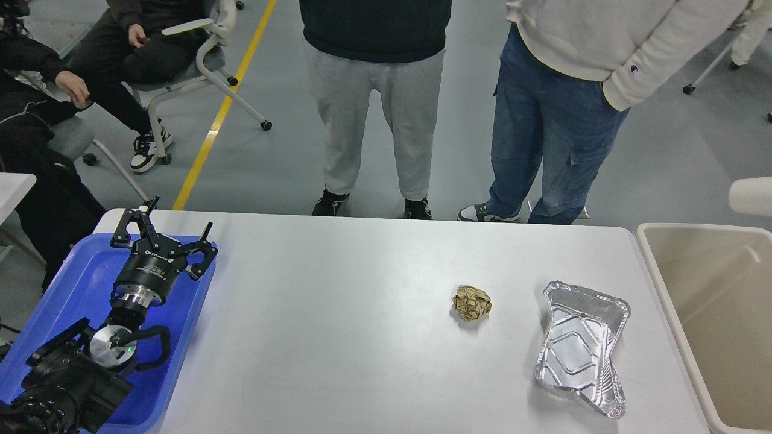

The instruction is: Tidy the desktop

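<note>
The white desktop [338, 337] fills the lower part of the head view. A crumpled ball of brown paper [471, 302] lies on it right of centre. A dented foil tray [580, 346] lies further right, empty. My left gripper [175, 224] hangs over the far end of the blue plastic tray [72, 283] at the desktop's left end; its fingers [205, 236] are spread wide and hold nothing. My right gripper is out of view.
A beige bin [711, 313] stands against the desktop's right end. Two people stand just beyond the far edge [374, 120], [561, 120]. Others sit on chairs at the back left [151, 54].
</note>
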Controlling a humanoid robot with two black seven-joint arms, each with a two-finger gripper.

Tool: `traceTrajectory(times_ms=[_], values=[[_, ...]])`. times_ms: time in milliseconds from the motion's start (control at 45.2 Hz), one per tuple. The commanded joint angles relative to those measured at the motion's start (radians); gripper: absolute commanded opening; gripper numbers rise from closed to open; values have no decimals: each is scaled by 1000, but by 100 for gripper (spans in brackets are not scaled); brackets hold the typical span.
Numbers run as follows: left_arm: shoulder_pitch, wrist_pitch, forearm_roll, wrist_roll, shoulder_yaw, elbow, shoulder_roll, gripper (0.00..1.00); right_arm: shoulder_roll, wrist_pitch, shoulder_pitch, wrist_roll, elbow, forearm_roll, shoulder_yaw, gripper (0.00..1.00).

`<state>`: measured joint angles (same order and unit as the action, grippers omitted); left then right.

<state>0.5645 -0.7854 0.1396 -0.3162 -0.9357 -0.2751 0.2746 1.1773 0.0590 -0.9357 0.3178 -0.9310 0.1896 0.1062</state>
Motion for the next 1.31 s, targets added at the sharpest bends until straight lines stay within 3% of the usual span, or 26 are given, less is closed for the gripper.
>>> traceTrajectory(times_ms=[0, 708, 929, 1107, 1284], values=[[0, 0, 0, -1, 0, 0, 0, 100, -116, -1, 109, 0, 181, -130, -6, 0], [0, 0, 0, -1, 0, 0, 0, 100, -504, 5, 357, -17, 705, -147, -140, 0], [0, 0, 0, 0, 0, 0, 0, 100, -579, -2, 376, -22, 813, -153, -140, 0], [0, 0, 0, 0, 0, -1, 0, 100, -656, -8, 394, -51, 916, -160, -141, 0], [0, 0, 0, -1, 0, -1, 0, 100, -691, -38, 406, -56, 940, -168, -190, 0]])
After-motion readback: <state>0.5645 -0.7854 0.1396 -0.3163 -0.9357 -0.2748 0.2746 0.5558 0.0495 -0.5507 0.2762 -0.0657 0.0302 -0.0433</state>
